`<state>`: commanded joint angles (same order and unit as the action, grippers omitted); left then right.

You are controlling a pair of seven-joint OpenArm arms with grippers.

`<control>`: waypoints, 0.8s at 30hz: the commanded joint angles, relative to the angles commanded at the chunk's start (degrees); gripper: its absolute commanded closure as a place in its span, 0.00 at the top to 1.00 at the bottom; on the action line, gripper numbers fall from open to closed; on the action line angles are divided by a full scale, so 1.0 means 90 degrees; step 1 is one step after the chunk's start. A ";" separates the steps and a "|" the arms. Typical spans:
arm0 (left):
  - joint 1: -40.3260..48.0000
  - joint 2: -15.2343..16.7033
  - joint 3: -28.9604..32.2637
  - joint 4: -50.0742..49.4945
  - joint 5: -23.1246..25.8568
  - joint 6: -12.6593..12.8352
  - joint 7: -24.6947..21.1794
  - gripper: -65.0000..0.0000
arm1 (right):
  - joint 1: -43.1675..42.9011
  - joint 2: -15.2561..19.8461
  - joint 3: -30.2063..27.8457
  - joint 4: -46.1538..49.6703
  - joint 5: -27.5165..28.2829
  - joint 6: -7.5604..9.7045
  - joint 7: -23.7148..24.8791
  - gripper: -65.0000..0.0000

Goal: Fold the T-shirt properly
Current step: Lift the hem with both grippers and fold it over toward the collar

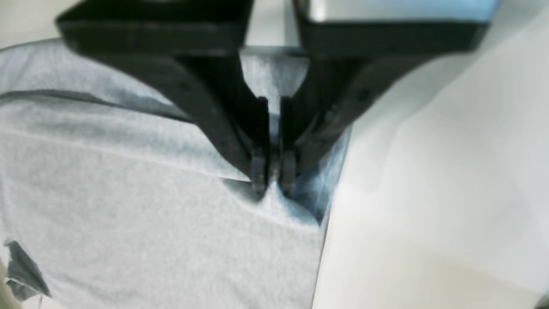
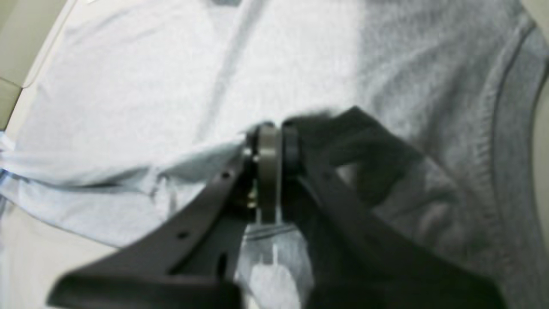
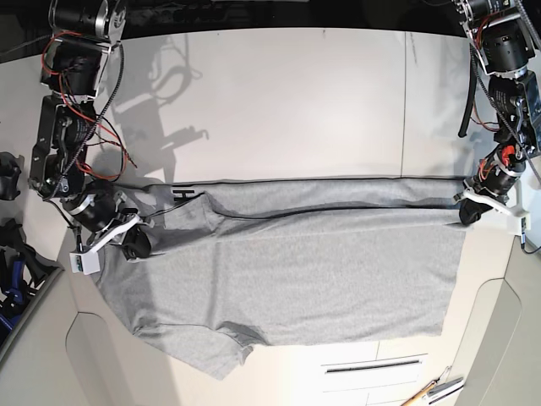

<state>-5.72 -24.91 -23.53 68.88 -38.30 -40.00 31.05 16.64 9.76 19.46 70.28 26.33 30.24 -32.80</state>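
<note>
The heather-grey T-shirt [image 3: 296,271] lies spread across the table, its far edge folded over toward me. A bit of black lettering [image 3: 182,196] shows at the fold on the left. My left gripper [image 3: 467,211] is at the shirt's right far corner. In the left wrist view it [image 1: 273,180] is shut on a pinch of the grey cloth [image 1: 128,206]. My right gripper [image 3: 135,244] is at the shirt's left end by a sleeve. In the right wrist view it [image 2: 270,137] is shut on a fold of the cloth [image 2: 171,77], beside a ribbed band [image 2: 493,150].
The white table [image 3: 296,101] stretches behind the shirt. Small hand tools [image 3: 431,389] lie at the front right edge. A blue object [image 3: 13,283] sits off the table on the left. The other sleeve [image 3: 211,351] hangs toward the front edge.
</note>
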 joint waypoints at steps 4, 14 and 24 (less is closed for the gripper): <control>0.0002 -0.0002 0.0000 0.0000 -0.0002 0.0000 0.0000 0.00 | 0.0000 -0.0012 0.0002 -0.0051 0.0002 -0.0002 -0.0002 0.00; 0.0002 -0.0002 -0.0010 0.0000 -0.0002 0.0000 0.0002 0.59 | -0.0034 -0.0012 0.0070 -0.0034 0.0036 -0.0046 -0.0498 0.44; 0.0039 -0.0010 -0.1226 0.0005 -0.1457 0.0000 0.1319 0.62 | -0.0576 0.0024 0.1882 0.0544 0.1076 0.0141 -0.1095 0.44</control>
<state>-5.37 -24.99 -34.57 68.93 -51.42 -40.00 42.92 11.46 9.98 36.40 75.18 36.01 31.51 -42.65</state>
